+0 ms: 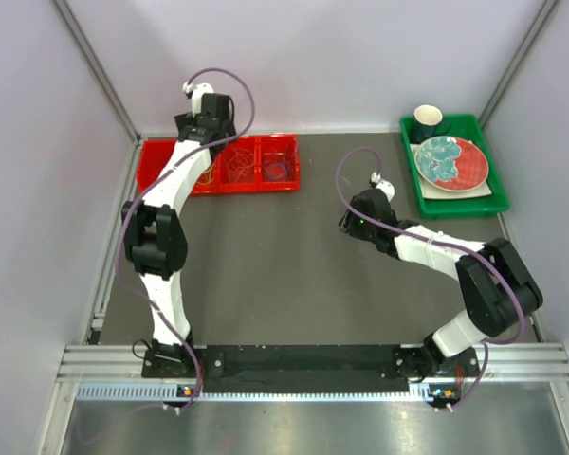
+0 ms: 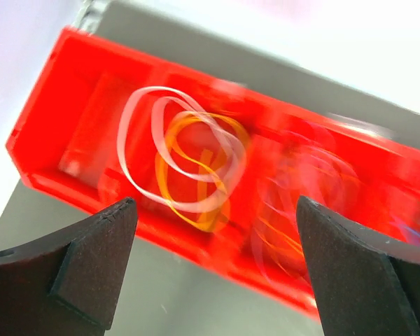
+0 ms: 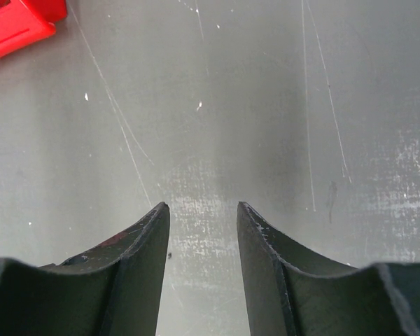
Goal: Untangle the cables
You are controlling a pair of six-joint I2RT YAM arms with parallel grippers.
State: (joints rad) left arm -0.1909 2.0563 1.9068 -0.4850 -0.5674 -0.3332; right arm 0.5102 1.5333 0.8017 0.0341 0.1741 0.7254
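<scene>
Jaws of left gripper (image 2: 215,203) wide apart, empty, over tray (image 2: 45,157); white and orange cables (image 2: 196,168) lie between them. Right gripper (image 3: 203,206) jaws narrowly parted, empty, table (image 3: 266,105) beneath.

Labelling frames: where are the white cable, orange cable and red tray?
white cable (image 2: 121,136): left wrist view, loop's left arc.
orange cable (image 2: 204,224): left wrist view, lower arc.
red tray (image 2: 38,164): left wrist view, left corner wall.

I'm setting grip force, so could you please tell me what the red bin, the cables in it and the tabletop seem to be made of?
Red bin: glossy moulded plastic, judging by its bright highlights. Cables: thin plastic-sheathed wire, probably; they hold smooth springy loops, though blurred. Tabletop: dark grey sheet, material unclear, semi-matte with fine scratches.
</scene>
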